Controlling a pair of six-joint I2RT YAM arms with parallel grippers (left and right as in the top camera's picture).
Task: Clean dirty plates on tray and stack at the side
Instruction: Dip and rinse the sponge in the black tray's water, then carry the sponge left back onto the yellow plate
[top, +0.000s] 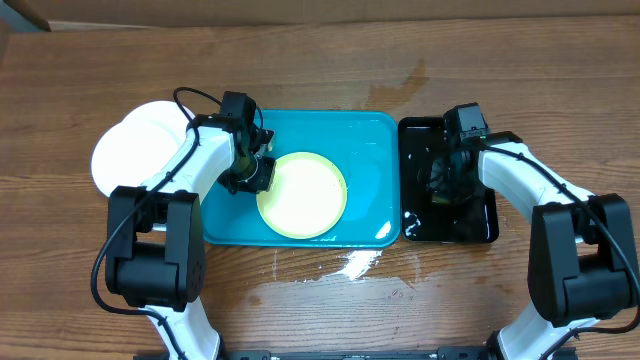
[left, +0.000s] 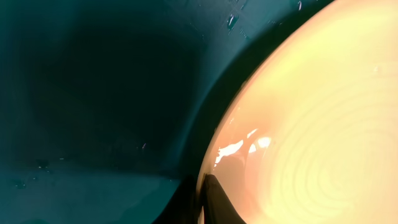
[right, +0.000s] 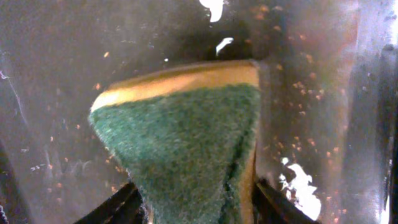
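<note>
Black fingers of the left gripper (top: 257, 173) are pressed together on the left rim of the yellow-green plate (top: 305, 195), which lies flat in the turquoise tray (top: 370, 140). White plates (top: 135, 150) sit stacked on the table (top: 300, 60), beside the tray's left edge. The right gripper (right: 193, 205) pinches a green-and-yellow sponge (right: 186, 155) over the black tray (top: 480, 228).
</note>
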